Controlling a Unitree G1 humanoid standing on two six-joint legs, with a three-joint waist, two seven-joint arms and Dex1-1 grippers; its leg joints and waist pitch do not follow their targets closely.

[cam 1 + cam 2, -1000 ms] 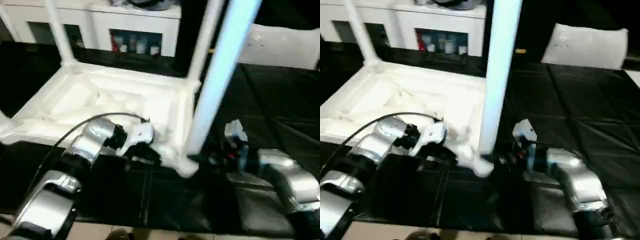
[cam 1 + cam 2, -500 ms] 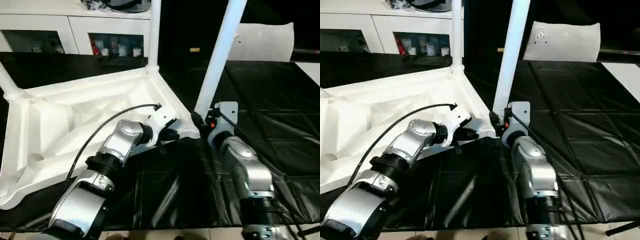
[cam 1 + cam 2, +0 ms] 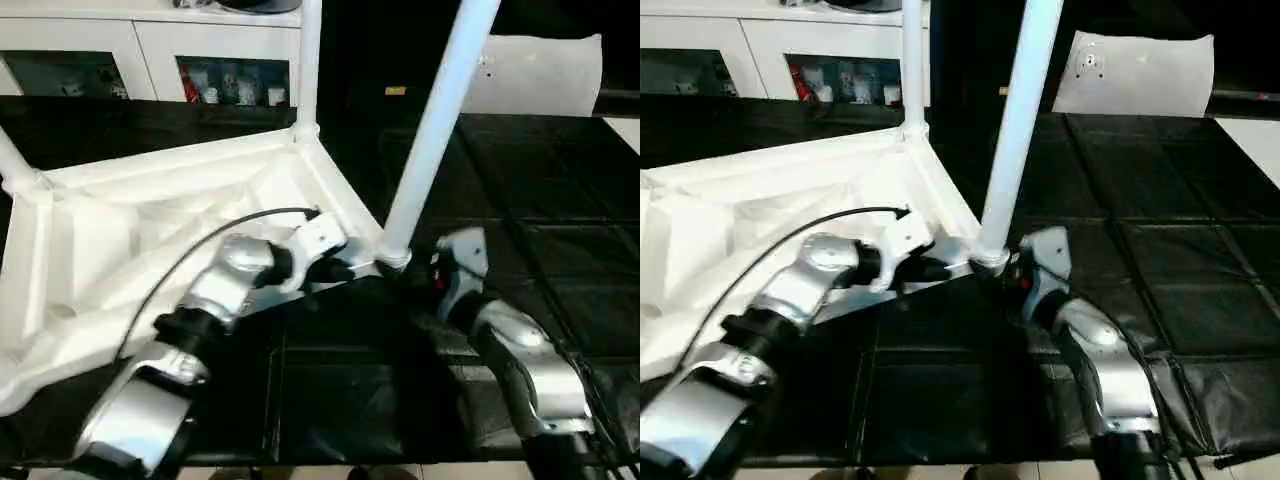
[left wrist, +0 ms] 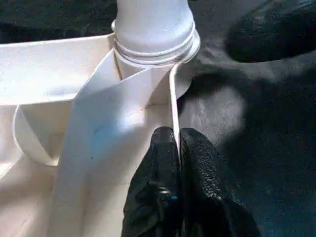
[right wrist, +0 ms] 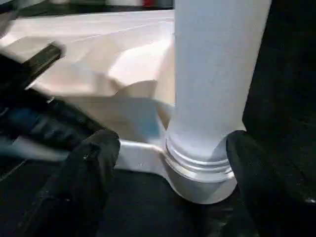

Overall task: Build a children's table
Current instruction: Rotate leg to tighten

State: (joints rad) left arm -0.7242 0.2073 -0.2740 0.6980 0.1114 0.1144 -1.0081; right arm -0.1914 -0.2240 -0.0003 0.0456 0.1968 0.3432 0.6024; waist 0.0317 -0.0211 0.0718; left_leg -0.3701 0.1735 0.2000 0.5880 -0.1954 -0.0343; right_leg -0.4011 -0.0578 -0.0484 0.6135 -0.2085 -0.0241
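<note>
Tabletop (image 3: 150, 230) lies upside down on the black desk (image 3: 560, 260), ribs up, with one leg (image 3: 308, 60) standing in its far corner and another leg (image 3: 430, 130) upright in the near-right socket (image 5: 200, 170). Left pincer (image 4: 177, 148) is closed on the tabletop's thin rim just beside that socket. Right pincer (image 5: 168, 163) is open, one finger either side of the leg's base without pressing it. Half a second ago the right pincer sat tight against the leg's foot; now its fingers have opened and the leg stands by itself. That suggests this leg is still being turned in, so the right pincer seems about to grip it again. A white bag (image 3: 540, 75) lies far right.
</note>
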